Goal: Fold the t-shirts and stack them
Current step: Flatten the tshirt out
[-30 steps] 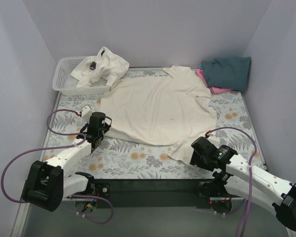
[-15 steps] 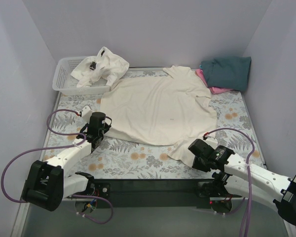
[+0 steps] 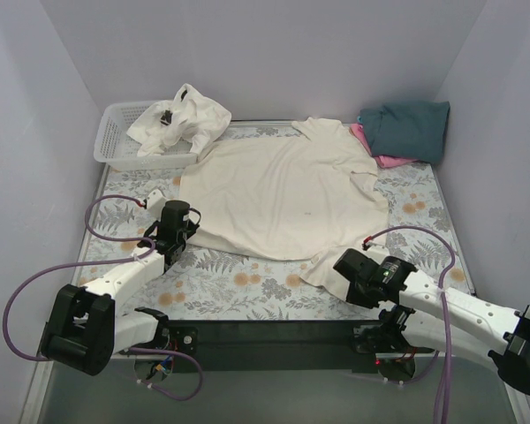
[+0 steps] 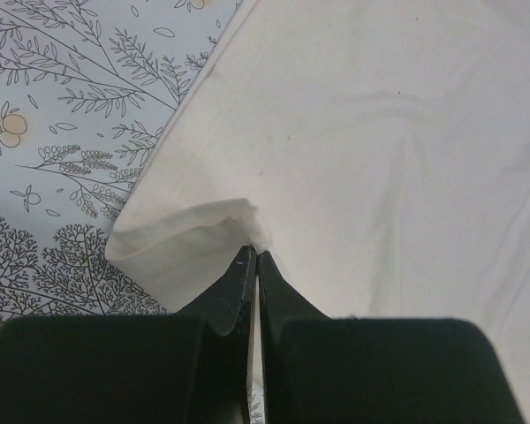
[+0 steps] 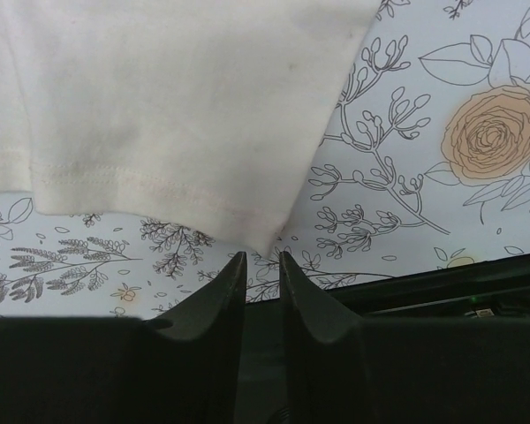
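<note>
The plain cream cotton t-shirt (image 3: 287,199) lies spread flat in the middle of the floral-print table (image 3: 247,284). At its 8 o'clock corner the left gripper (image 4: 254,256) is pinched closed on a raised hem fold. At 5 o'clock the right gripper (image 5: 258,258), jaws narrowly apart, holds nothing. It should take that stitched corner fully before both lift evenly.

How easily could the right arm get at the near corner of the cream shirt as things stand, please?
Probably yes. The right gripper sits just short of the cream shirt at its hem corner, jaws slightly apart, with only bare table between. Nothing appears to be in the way.
</note>
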### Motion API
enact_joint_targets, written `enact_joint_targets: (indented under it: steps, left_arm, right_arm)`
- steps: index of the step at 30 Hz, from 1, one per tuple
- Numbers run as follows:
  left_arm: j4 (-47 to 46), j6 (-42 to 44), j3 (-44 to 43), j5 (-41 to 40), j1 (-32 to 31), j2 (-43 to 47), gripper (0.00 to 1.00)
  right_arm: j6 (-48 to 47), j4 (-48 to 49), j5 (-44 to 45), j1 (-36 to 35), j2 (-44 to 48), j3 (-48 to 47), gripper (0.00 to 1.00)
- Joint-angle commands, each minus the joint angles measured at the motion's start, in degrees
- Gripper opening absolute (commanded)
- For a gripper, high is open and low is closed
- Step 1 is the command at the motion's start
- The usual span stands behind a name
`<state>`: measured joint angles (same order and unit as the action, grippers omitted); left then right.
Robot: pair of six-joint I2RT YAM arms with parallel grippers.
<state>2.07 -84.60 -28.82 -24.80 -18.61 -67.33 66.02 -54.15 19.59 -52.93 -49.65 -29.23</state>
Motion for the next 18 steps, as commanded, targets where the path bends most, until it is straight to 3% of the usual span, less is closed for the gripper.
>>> enact_joint_targets:
  steps: [1, 18]
  left_arm:
    - [-0.66, 0.75, 0.25, -1.13, -0.20, 0.18, 0.00]
    - [-1.28, 1.10, 0.43, -0.78, -0.29, -0.52, 0.00]
  right_arm:
    - [2.62, -3.33, 2.99, -0.60, -0.36, -1.79, 0.18]
    - [5.52, 3.97, 2.55, -1.83, -4.22, 1.64, 0.20]
